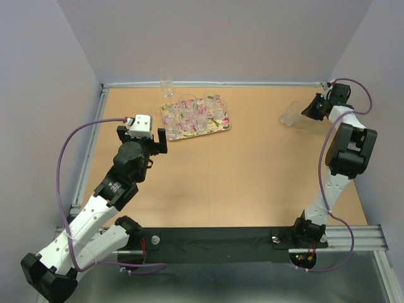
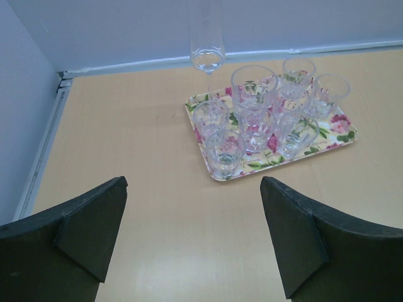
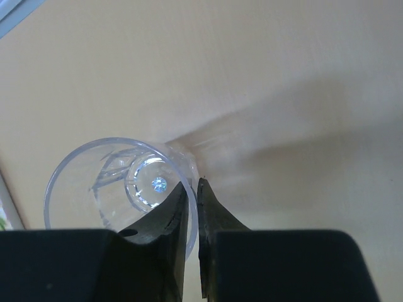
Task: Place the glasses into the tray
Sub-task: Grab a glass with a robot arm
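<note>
The floral tray point(image 1: 221, 127) lies at the back middle of the table and holds several clear glasses point(image 1: 187, 103); it also shows in the left wrist view point(image 2: 337, 139) with the glasses point(image 2: 254, 94) on it. One more glass point(image 1: 166, 86) stands behind the tray by the back rail, also seen in the left wrist view point(image 2: 207, 58). My left gripper point(image 1: 143, 140) point(image 2: 192, 242) is open and empty, short of the tray. My right gripper point(image 1: 307, 112) is shut on the rim of a clear glass point(image 1: 290, 114) at the far right, one finger inside it point(image 3: 194, 207), the glass point(image 3: 94, 182) tilted.
A metal rail point(image 1: 240, 83) runs along the back edge and another point(image 1: 91, 145) along the left edge. Lilac walls close in the table on three sides.
</note>
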Controlling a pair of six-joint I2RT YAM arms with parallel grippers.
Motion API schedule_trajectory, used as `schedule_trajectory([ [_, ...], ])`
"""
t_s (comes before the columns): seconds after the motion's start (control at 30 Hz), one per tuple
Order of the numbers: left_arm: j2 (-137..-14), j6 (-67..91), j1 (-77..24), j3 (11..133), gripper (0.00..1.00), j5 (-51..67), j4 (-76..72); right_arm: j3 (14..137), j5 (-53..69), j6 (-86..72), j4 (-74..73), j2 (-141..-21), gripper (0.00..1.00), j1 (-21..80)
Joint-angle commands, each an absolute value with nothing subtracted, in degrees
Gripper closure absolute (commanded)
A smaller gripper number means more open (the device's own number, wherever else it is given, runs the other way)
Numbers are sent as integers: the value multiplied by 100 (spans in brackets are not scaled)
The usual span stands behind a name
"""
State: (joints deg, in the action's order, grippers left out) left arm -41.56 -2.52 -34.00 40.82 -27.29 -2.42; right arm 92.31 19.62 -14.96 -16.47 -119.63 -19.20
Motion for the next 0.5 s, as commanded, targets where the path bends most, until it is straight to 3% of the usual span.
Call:
schedule_trajectory([
  [0.0, -4069, -264, -3358, 3999, 1, -2813, -598, 9378, 3213, -880, -1485, -11541, 99, -1942],
  [0.2, -4034, -255, -3358, 3999, 1, -2769, -598, 9185, 4550, -308, -1477, -11181, 99, -1925],
  [0.47, -4043, -264, -3349, 3990, 1, -2769, -598, 8833, 4869, 193, -1485, -10741, 100, -1582],
])
